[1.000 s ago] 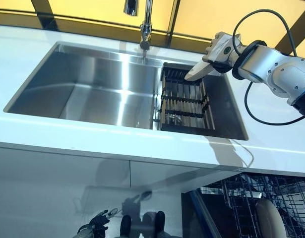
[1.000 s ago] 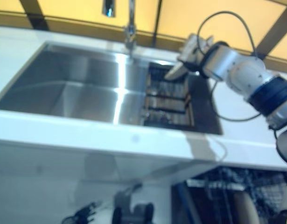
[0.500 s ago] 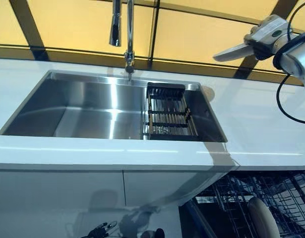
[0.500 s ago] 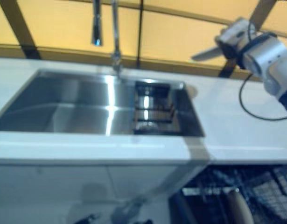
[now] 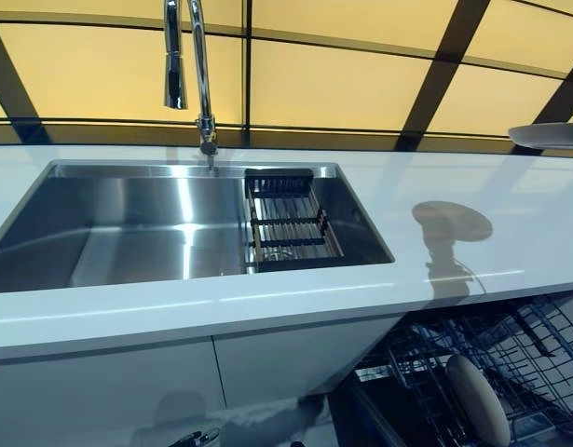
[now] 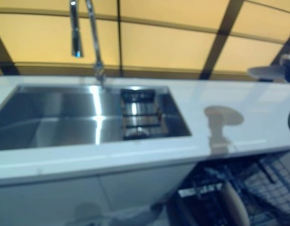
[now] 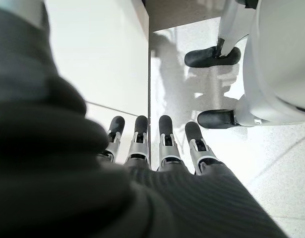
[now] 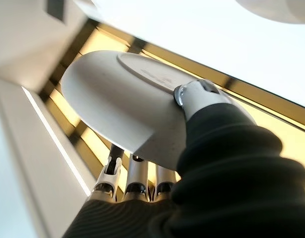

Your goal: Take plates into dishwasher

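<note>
You are holding a plate [image 8: 117,99] in the right hand [image 8: 142,186], high off to the right above the counter [image 5: 472,270]. In the head views only its rim is showing, at the right edge [image 5: 547,136], lying about flat and casting a round shadow on the counter. In the right wrist view the thumb is pressing on one face of the plate and the fingers are running behind the other face, so it is pinched near one edge rather than cradled.

The left hand [image 7: 157,144] is hanging low by the floor, fingers straight and slightly apart, holding nothing.

The dishwasher rack [image 5: 472,372] is standing open below the counter at the lower right, and another plate [image 5: 477,400] is already sitting on edge in it. The sink [image 5: 156,223] and its drying rack [image 5: 286,223] are lying well to the left of your plate.

Risks, as I am judging them: an edge pinch may be letting the plate swing or slip as you are lowering it. The counter edge is sitting between the plate and the rack, so a straight drop could be clipping it. You will also be needing to turn the plate upright before it meets the tines, and to steer it clear of the plate already there.
</note>
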Motion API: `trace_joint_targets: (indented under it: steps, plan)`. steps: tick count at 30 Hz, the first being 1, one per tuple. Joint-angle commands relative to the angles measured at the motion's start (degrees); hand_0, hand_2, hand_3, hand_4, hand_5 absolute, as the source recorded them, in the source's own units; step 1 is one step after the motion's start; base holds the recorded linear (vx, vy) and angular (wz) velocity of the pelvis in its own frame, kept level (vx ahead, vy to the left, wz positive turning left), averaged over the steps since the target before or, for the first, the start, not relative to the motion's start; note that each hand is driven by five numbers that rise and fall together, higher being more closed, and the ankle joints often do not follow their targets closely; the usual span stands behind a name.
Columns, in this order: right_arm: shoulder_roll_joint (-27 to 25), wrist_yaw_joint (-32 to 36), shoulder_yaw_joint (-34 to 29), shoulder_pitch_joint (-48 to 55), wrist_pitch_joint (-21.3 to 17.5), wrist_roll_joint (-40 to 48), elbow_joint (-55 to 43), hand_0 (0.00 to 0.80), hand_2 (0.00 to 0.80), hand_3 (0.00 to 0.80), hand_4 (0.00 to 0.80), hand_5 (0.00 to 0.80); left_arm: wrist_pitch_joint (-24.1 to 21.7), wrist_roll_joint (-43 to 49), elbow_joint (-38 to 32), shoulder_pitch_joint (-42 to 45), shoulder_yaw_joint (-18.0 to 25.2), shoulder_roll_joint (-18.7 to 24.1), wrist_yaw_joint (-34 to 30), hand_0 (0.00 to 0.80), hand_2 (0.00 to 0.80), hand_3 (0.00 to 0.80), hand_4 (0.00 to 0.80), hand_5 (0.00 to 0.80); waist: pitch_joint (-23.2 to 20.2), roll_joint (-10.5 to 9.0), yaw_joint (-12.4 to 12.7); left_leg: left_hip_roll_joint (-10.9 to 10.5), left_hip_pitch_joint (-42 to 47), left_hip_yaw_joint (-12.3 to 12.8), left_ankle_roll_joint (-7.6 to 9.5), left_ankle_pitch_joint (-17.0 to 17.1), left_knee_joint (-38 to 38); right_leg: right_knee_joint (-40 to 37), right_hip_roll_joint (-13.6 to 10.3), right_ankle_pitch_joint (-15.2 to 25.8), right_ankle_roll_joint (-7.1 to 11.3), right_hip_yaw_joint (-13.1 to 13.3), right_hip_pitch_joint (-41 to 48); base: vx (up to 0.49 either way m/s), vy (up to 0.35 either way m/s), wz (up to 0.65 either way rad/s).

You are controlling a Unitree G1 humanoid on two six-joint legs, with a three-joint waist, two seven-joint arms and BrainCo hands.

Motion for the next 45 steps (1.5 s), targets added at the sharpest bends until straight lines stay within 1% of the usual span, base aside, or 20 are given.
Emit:
trace_joint_targets:
  steps: [1,3,5,6,8,11,13,16,18,19,22,26,35,38,40,42,45]
  plan:
    - [-2.8,-2.6,-5.5,-3.1,-0.3,4.0,4.4,0.8,0.8,0.8,0.8,0.8,-0.7,2.7,1.1,-2.3,1.9,1.9,-1.3,0.0,0.0,0.0,0.0,0.0,3.0,0.3,0.3,-0.4,1.3,-1.0,2.49,-5.8,0.0,0.2,2.0,-5.0,4.4,-0.7,5.0,-0.012,-0.067,-0.14]
    - [-3.0,-1.7,-8.5,0.0,0.2,7.7,4.1,0.8,0.8,0.8,0.8,0.8,-0.5,4.0,1.1,-2.4,1.7,2.1,-1.8,0.0,0.0,0.0,0.0,0.0,3.2,0.32,-0.2,-0.3,1.3,-0.3,2.5,-5.8,0.0,0.2,2.1,-4.8,4.48,-0.3,4.8,-0.008,-0.072,-0.04]
    - [-2.7,0.8,-11.9,2.7,1.3,14.6,4.1,0.8,0.8,0.8,0.8,0.8,-0.3,4.0,0.9,-2.6,1.2,2.1,-1.8,0.0,0.0,0.0,0.0,0.0,3.4,0.67,-0.9,-0.1,1.4,0.4,2.46,-5.8,0.0,0.2,2.2,-4.7,4.48,0.3,4.7,0.001,-0.06,-0.03]
    - [-2.5,1.7,-13.5,3.9,1.4,16.4,4.1,0.8,0.8,0.8,0.8,0.8,-0.2,4.1,1.0,-2.7,1.1,2.0,-1.9,0.0,0.0,0.0,0.0,0.0,3.5,0.76,-1.2,-0.1,1.5,0.6,2.46,-5.9,0.0,0.2,2.2,-4.6,4.46,0.5,4.6,0.007,-0.048,-0.13]
    - [-1.4,4.8,-19.5,8.7,1.0,22.7,4.1,0.8,0.8,0.8,0.8,0.8,-0.3,4.3,1.1,-2.9,1.2,1.6,-2.1,0.0,0.0,0.0,0.0,0.0,3.9,1.4,-2.1,0.1,1.8,1.6,2.41,-6.1,0.0,0.2,2.3,-4.6,4.41,1.1,4.5,0.005,-0.045,-0.21]
    - [0.9,7.1,-27.8,15.3,1.7,31.1,3.4,0.8,0.8,0.8,0.8,0.8,-0.5,4.8,1.2,-3.1,1.2,1.2,-2.4,0.0,0.0,0.0,0.0,0.0,4.3,2.11,-3.1,0.2,2.2,2.8,2.39,-6.4,0.0,0.2,2.4,-4.6,4.22,2.0,4.4,0.001,-0.043,-0.2]
    - [2.4,8.2,-33.1,19.7,1.9,34.1,2.7,0.8,0.8,0.8,0.8,0.8,-0.8,4.8,1.5,-3.1,1.3,1.0,-2.4,0.0,0.0,0.0,0.0,0.0,4.6,2.55,-3.7,0.3,2.4,3.5,2.34,-6.5,0.0,0.2,2.5,-4.6,4.11,2.6,4.4,0.007,-0.041,-0.23]
    - [4.0,8.8,-40.2,25.9,1.9,35.8,1.7,0.8,0.8,0.8,0.8,0.8,-0.8,4.6,1.5,-3.4,1.7,0.7,-2.3,0.0,0.0,0.0,0.0,0.0,5.0,3.27,-4.8,0.5,2.8,4.4,2.27,-6.7,0.0,0.2,2.7,-4.7,3.89,3.3,4.4,0.005,-0.037,-0.25]
    - [4.5,8.7,-42.6,28.3,1.9,35.9,1.3,0.8,0.8,0.8,0.8,0.8,-0.8,4.5,1.5,-3.5,1.5,0.7,-2.2,0.0,0.0,0.0,0.0,0.0,5.2,3.38,-4.9,0.5,2.9,4.7,2.22,-6.7,0.0,0.2,2.7,-4.7,3.84,3.5,4.4,-0.015,-0.033,-0.14]
    - [4.9,8.5,-44.3,29.7,1.3,36.3,1.5,0.8,0.8,0.8,0.8,0.8,-1.0,4.5,1.4,-3.8,1.3,0.5,-2.2,0.0,0.0,0.0,0.0,0.0,5.7,3.85,-5.4,0.6,2.8,5.0,2.15,-6.8,0.0,0.2,2.7,-4.7,3.74,3.9,4.1,-0.032,-0.037,-0.2]
    - [5.4,8.5,-46.5,31.2,2.7,38.0,0.5,0.8,0.8,0.8,0.8,0.8,-1.1,4.1,1.3,-4.3,1.0,0.5,-2.6,0.0,0.0,0.0,0.0,0.0,6.3,4.4,-5.9,0.7,2.6,5.5,2.05,-6.8,0.0,0.2,2.8,-4.6,3.63,4.4,3.8,-0.034,-0.028,-0.08]
    - [5.9,9.3,-48.9,33.7,3.4,38.2,0.7,0.8,0.8,0.8,0.8,0.8,-1.6,3.5,1.4,-4.8,0.6,0.1,-2.8,0.0,0.0,0.0,0.0,0.0,7.1,4.89,-6.5,0.7,2.2,5.8,1.85,-6.7,0.0,0.2,2.8,-4.5,3.56,4.9,3.2,-0.041,-0.02,-0.06]
    - [8.7,9.5,-54.3,41.5,3.4,38.9,-3.6,0.8,0.8,0.8,0.8,0.8,-1.9,2.3,0.8,-5.8,0.8,0.0,-1.6,0.0,0.0,0.0,0.0,0.0,8.2,5.77,-7.7,0.7,1.9,6.4,1.73,-6.7,0.0,0.2,2.9,-4.4,3.41,5.6,2.4,-0.035,-0.024,-0.06]
    - [10.3,8.5,-55.2,42.9,3.3,35.6,-6.3,0.8,0.8,0.8,0.8,0.8,-2.2,2.1,0.9,-5.9,0.8,0.0,-1.7,0.0,0.0,0.0,0.0,0.0,8.6,6.19,-8.0,0.7,1.8,6.5,1.68,-6.7,0.0,0.2,2.8,-4.2,3.42,5.7,2.0,-0.035,-0.022,-0.01]
    - [11.2,8.0,-54.7,43.4,3.4,32.7,-8.1,0.8,0.8,0.8,0.8,0.8,-2.3,2.3,0.7,-6.0,0.9,-0.2,-1.7,0.0,0.0,0.0,0.0,0.0,8.9,6.53,-8.2,0.6,1.8,6.6,1.71,-6.6,0.0,0.2,2.8,-4.1,3.42,5.8,1.9,0.0,0.0,0.0]
    - [12.0,7.5,-54.2,43.7,4.2,31.0,-9.7,0.8,0.8,0.8,0.8,0.8,-2.5,2.3,0.5,-5.8,0.9,-0.4,-1.6,0.0,0.0,0.0,0.0,0.0,9.2,6.83,-8.4,0.6,1.8,6.7,1.73,-6.6,0.0,0.2,2.8,-4.1,3.38,6.1,1.9,0.0,0.0,0.0]
    - [13.2,7.5,-54.4,44.7,4.4,29.7,-10.8,0.8,0.8,0.8,0.8,0.8,-2.8,2.4,0.4,-5.6,1.2,-0.5,-1.8,0.0,0.0,0.0,0.0,0.0,9.6,7.15,-8.5,0.6,1.9,6.8,1.69,-6.6,0.0,0.2,2.8,-4.1,3.33,6.0,1.9,0.0,0.0,0.0]
